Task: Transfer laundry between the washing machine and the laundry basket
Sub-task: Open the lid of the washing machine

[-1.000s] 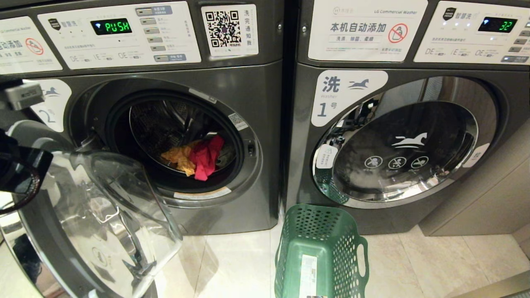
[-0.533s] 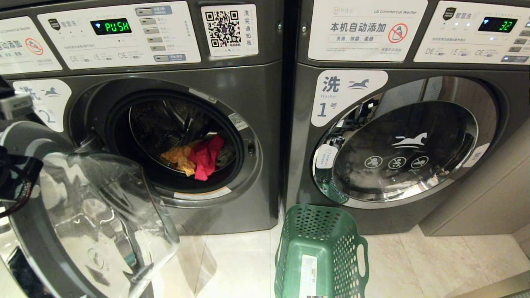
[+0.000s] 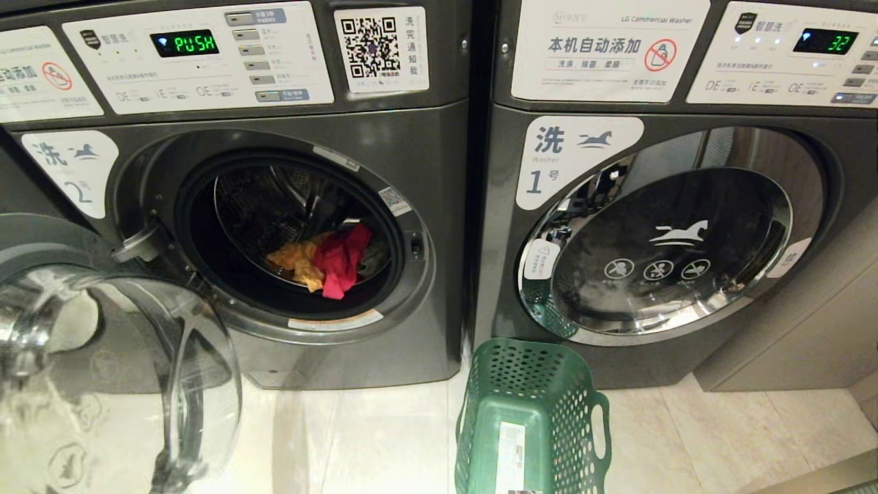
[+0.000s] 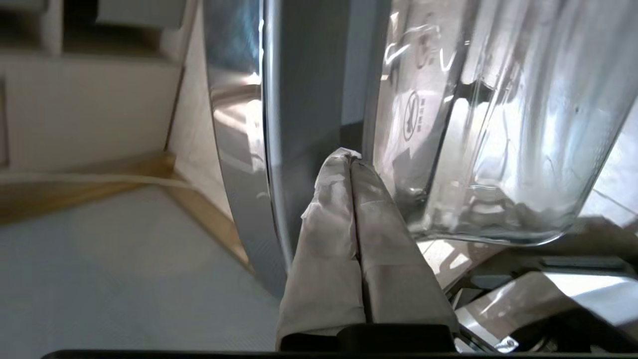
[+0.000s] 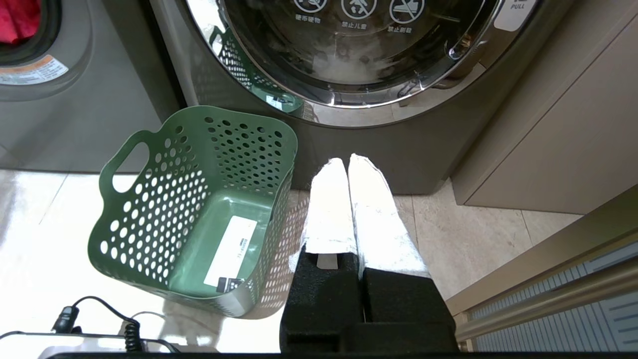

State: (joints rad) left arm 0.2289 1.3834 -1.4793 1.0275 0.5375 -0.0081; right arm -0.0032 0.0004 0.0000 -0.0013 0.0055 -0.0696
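Observation:
The washing machine (image 3: 425,206) numbered 2 stands at the left with its round door (image 3: 103,357) swung open. In its drum lie the laundry's red-pink garment (image 3: 341,259) and mustard yellow garment (image 3: 296,261). The green laundry basket (image 3: 528,370) stands empty on the floor between the two machines. My left gripper (image 4: 350,158) is shut with nothing in it. Its tips lie against the door's grey inner ring, between the chrome rim (image 4: 239,149) and the glass bowl (image 4: 498,149). My right gripper (image 5: 347,162) hangs shut and empty over the floor beside the basket (image 5: 149,209).
The washer numbered 1 (image 3: 658,240) stands at the right with its door closed. A beige cabinet (image 3: 809,329) stands to its right. Black cables (image 5: 94,319) lie on my own base near the basket. The open door fills the lower left of the head view.
The door has swung further open, toward the left and lower in the head view. My left arm, seen at the left edge before, has gone out of that view.

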